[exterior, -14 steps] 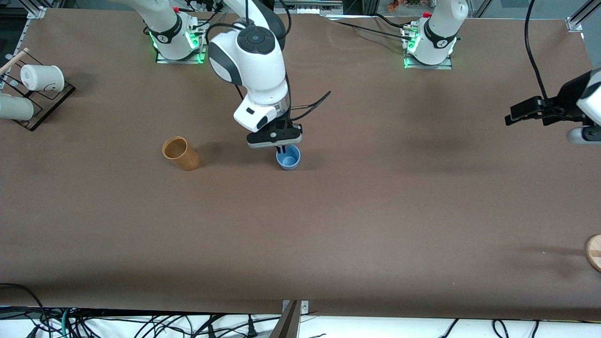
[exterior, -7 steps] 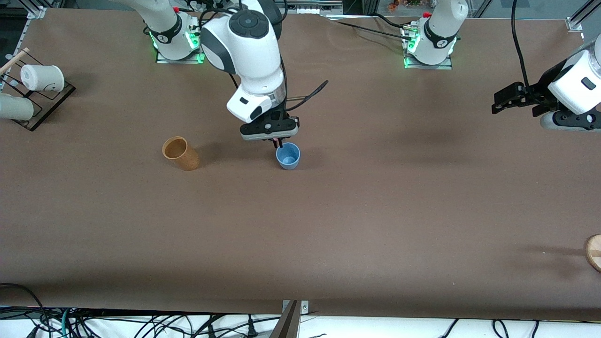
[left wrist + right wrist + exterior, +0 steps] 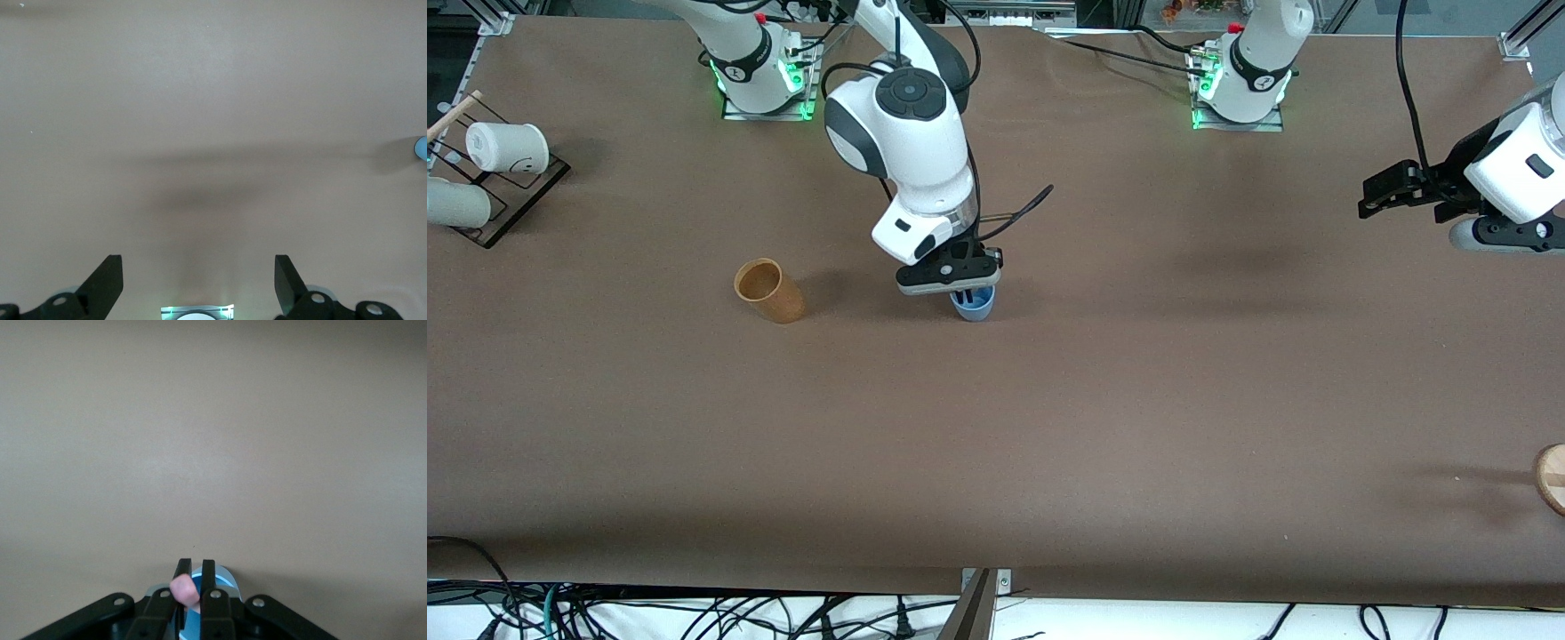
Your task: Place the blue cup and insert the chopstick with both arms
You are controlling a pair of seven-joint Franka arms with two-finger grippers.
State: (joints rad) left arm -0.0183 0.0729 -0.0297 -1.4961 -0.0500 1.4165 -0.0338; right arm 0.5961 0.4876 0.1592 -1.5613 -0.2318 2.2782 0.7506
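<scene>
The blue cup (image 3: 973,305) already stands mid-tabletop (image 3: 1049,427), the right claw (image 3: 963,293) clenched on the chopstick (image 3: 185,592) directly above it, insertion unfinished; the left claw (image 3: 1392,188) waits released near the tabletop's end.

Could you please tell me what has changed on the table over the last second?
The right tool, shut on the chopstick, rose off the blue cup, then dipped back into it. The left tool, open, drew slightly toward the table's middle. The blue cup and the orange-brown cup stayed put.
</scene>
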